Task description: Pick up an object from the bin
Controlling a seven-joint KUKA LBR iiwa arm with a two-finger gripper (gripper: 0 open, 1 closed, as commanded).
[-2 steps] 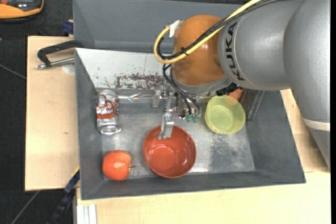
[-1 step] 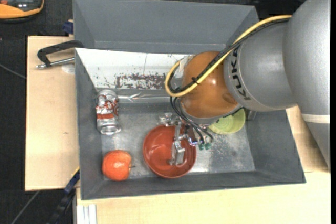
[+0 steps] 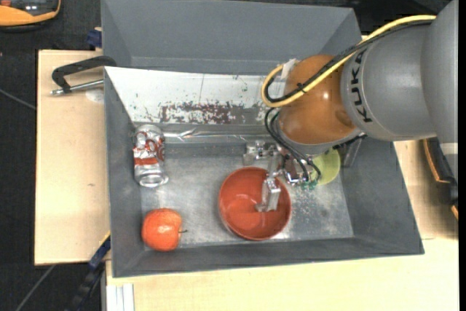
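A red bowl sits near the front middle of the bin. My gripper reaches down from under the orange cover, and one metal finger stands inside the bowl by its right rim. A yellow-green round thing lies behind the gripper at the right, mostly hidden by the arm.
A crushed red-and-white can lies at the bin's left side. A red-orange apple rests in the front left corner. The arm and its orange cover hang over the right half of the bin.
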